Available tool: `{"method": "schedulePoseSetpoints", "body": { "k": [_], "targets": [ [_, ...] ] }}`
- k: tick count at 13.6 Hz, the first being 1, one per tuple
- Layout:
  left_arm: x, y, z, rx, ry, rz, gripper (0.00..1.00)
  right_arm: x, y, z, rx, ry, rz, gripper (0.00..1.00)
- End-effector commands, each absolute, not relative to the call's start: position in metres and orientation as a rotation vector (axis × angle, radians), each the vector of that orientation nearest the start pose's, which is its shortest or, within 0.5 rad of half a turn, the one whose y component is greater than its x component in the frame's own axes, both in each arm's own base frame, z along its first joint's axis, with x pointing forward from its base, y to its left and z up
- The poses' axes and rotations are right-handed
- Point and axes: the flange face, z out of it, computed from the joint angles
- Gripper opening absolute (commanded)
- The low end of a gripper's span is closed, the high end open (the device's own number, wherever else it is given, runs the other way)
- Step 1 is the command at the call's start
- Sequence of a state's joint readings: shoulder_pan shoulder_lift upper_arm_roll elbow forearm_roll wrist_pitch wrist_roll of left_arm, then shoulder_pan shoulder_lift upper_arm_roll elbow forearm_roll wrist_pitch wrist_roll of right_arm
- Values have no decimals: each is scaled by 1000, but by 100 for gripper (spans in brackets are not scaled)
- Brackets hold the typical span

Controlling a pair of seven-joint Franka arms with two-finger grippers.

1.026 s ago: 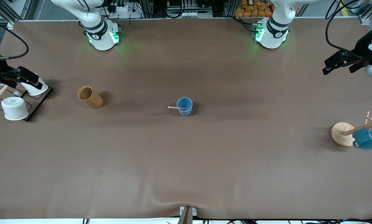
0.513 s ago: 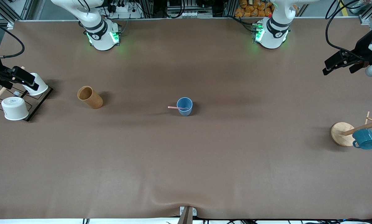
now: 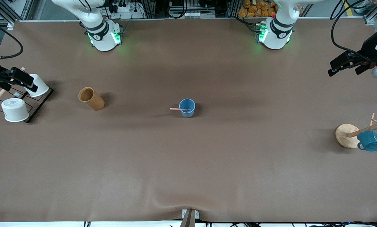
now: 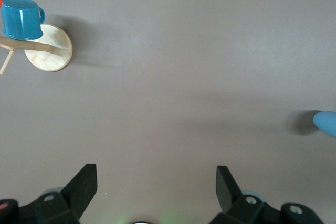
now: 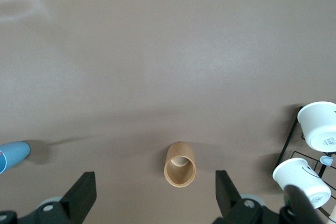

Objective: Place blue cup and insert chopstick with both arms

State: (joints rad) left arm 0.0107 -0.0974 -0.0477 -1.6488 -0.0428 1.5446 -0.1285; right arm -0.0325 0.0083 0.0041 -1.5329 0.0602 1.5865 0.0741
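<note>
A: Where each arm ends in its tool, what does the figure show?

B: Left tool (image 3: 345, 65) — fingers spread wide, holding nothing, raised over the left arm's end of the counter (image 3: 238, 157). Right tool (image 3: 13, 80) — likewise wide and empty, over the black wire rack (image 3: 37, 107) at the right arm's end. Both arms wait, well apart from the middle.

A: And outward from the right tool?

B: Two white cups (image 3: 15, 109) sit upturned on that rack; a brown cylindrical holder (image 3: 91, 98) stands upright on the counter, between the rack and the centre.

A: From the left tool?

B: A round wooden stand (image 3: 345, 135) with tan rods carries a teal mug (image 3: 369, 140) and, at the edge of the front view, something orange-red.

A: Where are the task's things?

B: Blue cup (image 3: 187, 108) — upright at mid-counter, free of both tools. Chopstick (image 3: 177, 109) — one end inside the cup, leaning on its rim, the other end sticking out toward the right arm's end.
</note>
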Motion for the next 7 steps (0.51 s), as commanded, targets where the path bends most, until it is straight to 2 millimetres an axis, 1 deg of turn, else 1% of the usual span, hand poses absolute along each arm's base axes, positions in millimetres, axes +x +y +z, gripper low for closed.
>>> {"method": "schedulePoseSetpoints", "body": {
  "k": [1, 7],
  "targets": [
    [523, -26, 643, -3147, -125, 30, 100, 562, -11, 644, -3091, 177, -67, 100],
    [523, -23, 640, -3122, -123, 46, 100, 562, -10, 644, -3090, 174, -67, 100]
  ]
}}
